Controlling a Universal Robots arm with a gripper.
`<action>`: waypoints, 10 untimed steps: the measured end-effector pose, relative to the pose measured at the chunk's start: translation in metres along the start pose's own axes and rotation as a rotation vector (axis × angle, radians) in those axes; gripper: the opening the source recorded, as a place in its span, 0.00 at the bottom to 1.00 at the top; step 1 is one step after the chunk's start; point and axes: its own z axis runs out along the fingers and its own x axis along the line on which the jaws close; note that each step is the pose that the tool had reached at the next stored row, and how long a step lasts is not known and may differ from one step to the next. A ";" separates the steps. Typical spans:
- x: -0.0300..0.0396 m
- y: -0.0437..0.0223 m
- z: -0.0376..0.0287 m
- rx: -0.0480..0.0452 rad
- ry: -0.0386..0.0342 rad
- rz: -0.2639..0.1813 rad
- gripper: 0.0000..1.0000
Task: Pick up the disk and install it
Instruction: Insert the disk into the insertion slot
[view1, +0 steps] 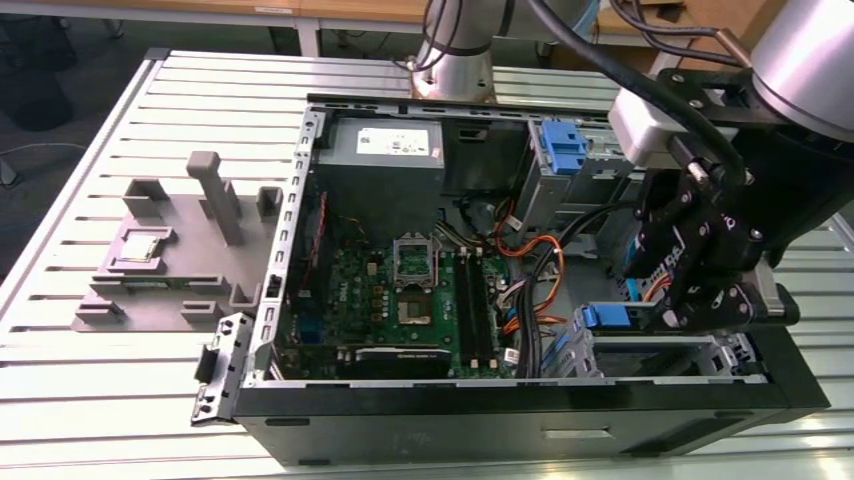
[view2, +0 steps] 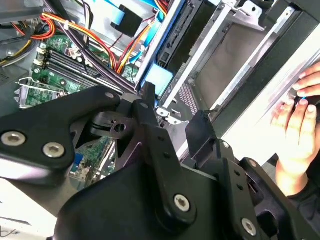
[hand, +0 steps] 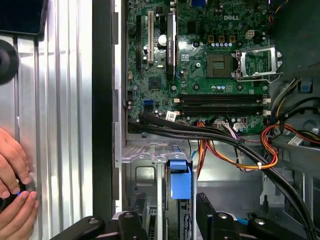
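The black gripper (hand: 170, 210) hung with its fingers (hand: 132, 222) parted and empty above the grey metal drive cage (hand: 142, 175) of the open black computer case (view1: 534, 420), where the flat disk (view2: 162, 40), edge-on in its blue plastic carrier, sat just beyond them.

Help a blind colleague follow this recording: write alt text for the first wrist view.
The gripper hangs over a grey drive cage with a blue tab inside an open computer case, beside the green motherboard and orange cables. A person's hand touches the slatted table.

Even overhead light; glare on table (view1: 107, 400) slats (computer case (view1: 534, 425) interior dim).
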 end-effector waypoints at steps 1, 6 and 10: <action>0.0000 0.0000 0.0002 0.0000 0.0000 0.000 0.52; 0.0003 -0.0001 0.0012 0.0000 -0.0001 0.000 0.52; 0.0005 -0.0002 0.0019 0.0000 0.0000 0.000 0.52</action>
